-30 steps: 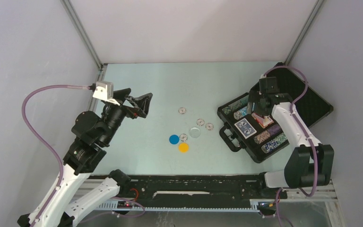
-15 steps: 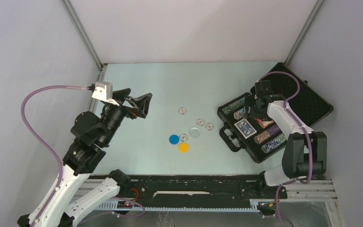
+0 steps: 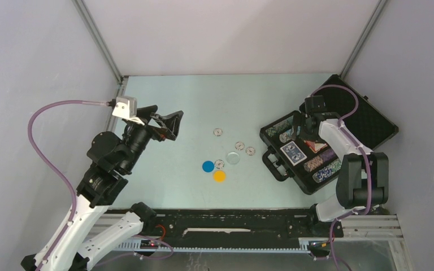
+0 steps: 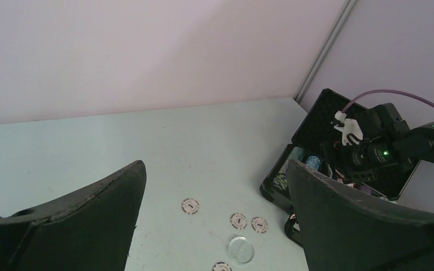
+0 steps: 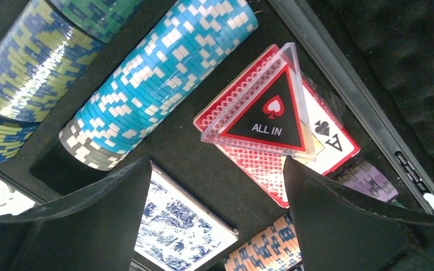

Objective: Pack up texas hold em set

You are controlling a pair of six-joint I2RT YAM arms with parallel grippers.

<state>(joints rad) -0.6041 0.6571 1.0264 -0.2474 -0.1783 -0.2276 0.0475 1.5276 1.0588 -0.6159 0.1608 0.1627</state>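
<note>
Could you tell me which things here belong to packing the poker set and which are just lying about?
Job: black foam-lined case; rows of coloured poker chips; blue-backed card deck; triangular ALL IN marker; blue disc; yellow disc; clear disc; four loose white chips.
Lying about: nothing; only pale green table.

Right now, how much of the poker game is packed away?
Done: chip rows, blue deck and red marker lie in the case. In hand: nothing; both the right gripper, over the marker, and the left gripper are open. Left: blue disc, yellow disc, clear disc, four loose chips on the table; lid open.
</note>
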